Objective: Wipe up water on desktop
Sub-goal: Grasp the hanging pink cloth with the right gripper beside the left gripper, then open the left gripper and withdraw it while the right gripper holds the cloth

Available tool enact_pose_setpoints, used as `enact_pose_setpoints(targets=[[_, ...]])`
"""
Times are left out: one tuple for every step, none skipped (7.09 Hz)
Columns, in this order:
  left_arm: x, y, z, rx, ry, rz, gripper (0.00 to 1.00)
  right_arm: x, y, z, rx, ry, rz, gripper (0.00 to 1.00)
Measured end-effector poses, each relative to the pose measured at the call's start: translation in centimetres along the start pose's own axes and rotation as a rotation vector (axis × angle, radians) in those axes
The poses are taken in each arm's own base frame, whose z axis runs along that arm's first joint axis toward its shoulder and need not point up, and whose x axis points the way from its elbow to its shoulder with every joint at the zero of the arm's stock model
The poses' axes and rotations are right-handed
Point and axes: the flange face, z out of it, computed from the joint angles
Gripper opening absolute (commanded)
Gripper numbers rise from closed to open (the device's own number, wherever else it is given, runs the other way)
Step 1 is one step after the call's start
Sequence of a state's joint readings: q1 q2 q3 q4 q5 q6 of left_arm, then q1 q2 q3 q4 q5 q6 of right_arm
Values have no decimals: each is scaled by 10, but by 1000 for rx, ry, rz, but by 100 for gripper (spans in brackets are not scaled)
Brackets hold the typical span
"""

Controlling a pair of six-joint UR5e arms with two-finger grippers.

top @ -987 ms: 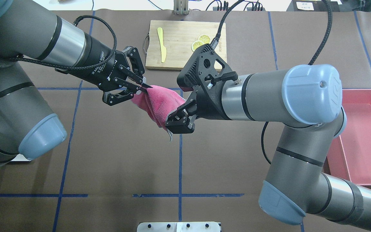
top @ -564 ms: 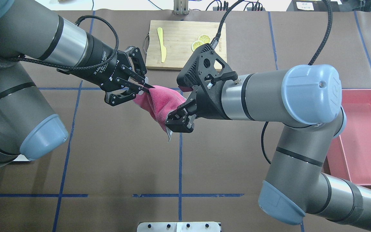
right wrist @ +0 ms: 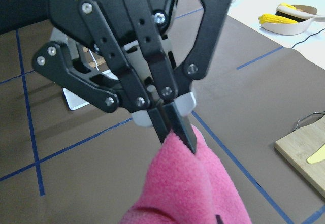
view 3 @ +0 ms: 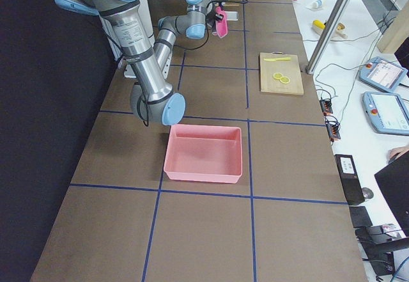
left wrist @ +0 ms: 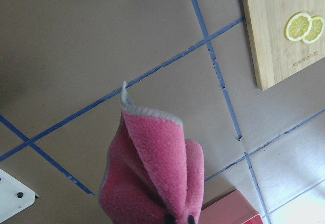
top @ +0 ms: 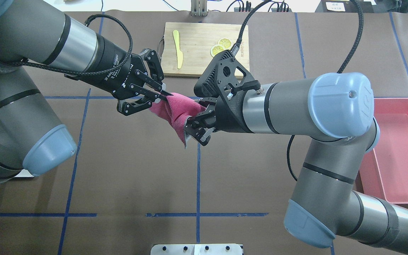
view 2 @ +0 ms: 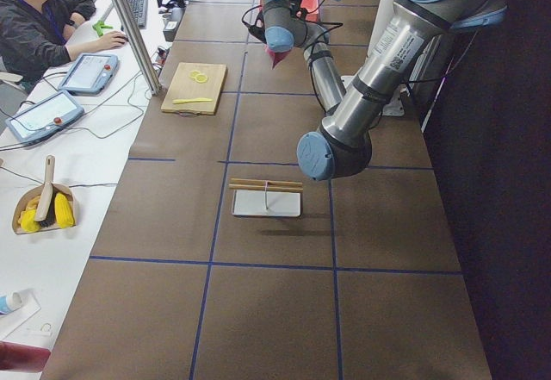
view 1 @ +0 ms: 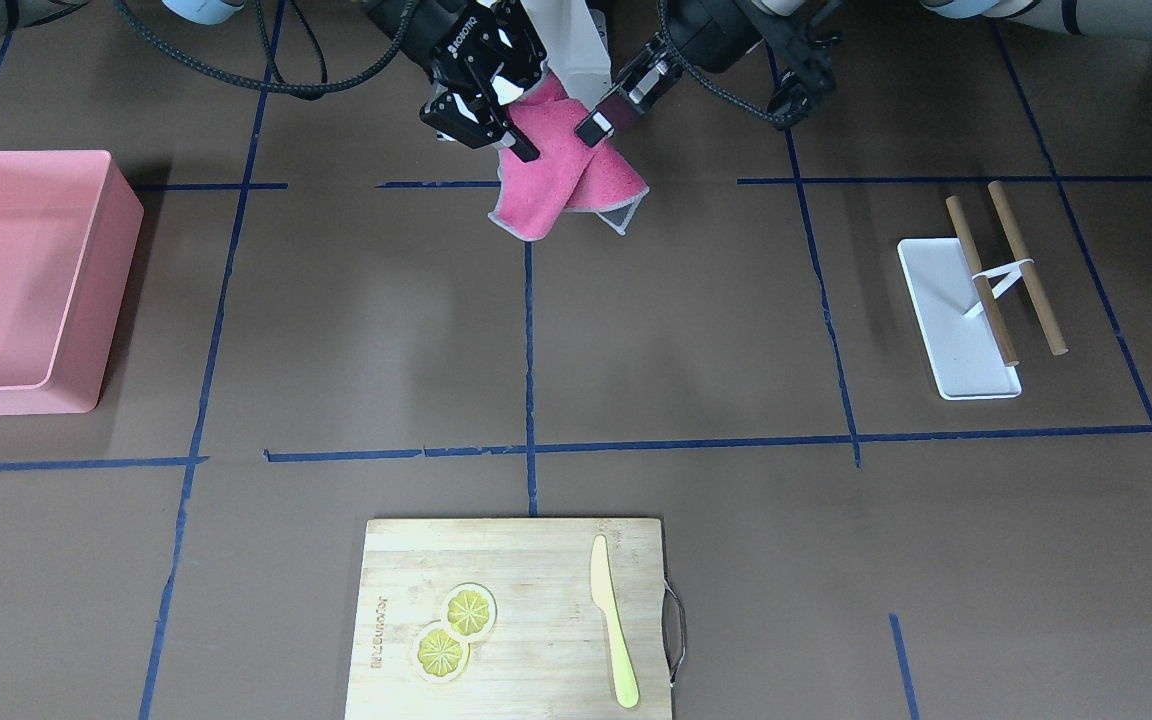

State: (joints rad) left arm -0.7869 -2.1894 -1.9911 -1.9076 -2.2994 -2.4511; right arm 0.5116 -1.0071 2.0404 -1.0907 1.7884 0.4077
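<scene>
1. The left of two robot arms holds a pink cloth (top: 177,111) in the air between them. It hangs above the brown worktop (top: 126,170), over a crossing of blue tape lines on the robot's side.
2. The left gripper (top: 164,95) has its jaws clamped on the cloth's upper corner. The right wrist view shows its thin tips pinching the pile.
3. The right gripper (top: 197,131) appears to be closing its jaws on a bunched fold at the cloth's lower end, though its tips are partly hidden.
4. Over the last second the left gripper has slid a little toward the right one. The right gripper shows at a slant. The cloth between them has drawn narrower and more gathered.
5. This looks like re-gathering the cloth in mid-air, not wiping. The cloth does not touch the worktop.
6. No wet patch can be made out on the worktop in any view, so whether wiping is finished or still to come cannot be told.
7. A bamboo cutting board (top: 197,39) lies on the far side of the worktop. A pink bin (top: 398,152) sits to the robot's right.
</scene>
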Motion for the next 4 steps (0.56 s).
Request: enact_pose_setpoints(targets=[[0, 0, 0, 0, 0, 3, 48, 0, 1, 0, -2, 1, 18, 0], [0, 0, 0, 0, 0, 9, 99, 1, 2, -1, -3, 1, 36, 0], [-1, 0, 0, -5, 4, 33, 100, 2, 3, -4, -3, 2, 52, 0], [-2, 0, -2, -13, 12, 70, 100, 2, 4, -6, -4, 2, 64, 0]])
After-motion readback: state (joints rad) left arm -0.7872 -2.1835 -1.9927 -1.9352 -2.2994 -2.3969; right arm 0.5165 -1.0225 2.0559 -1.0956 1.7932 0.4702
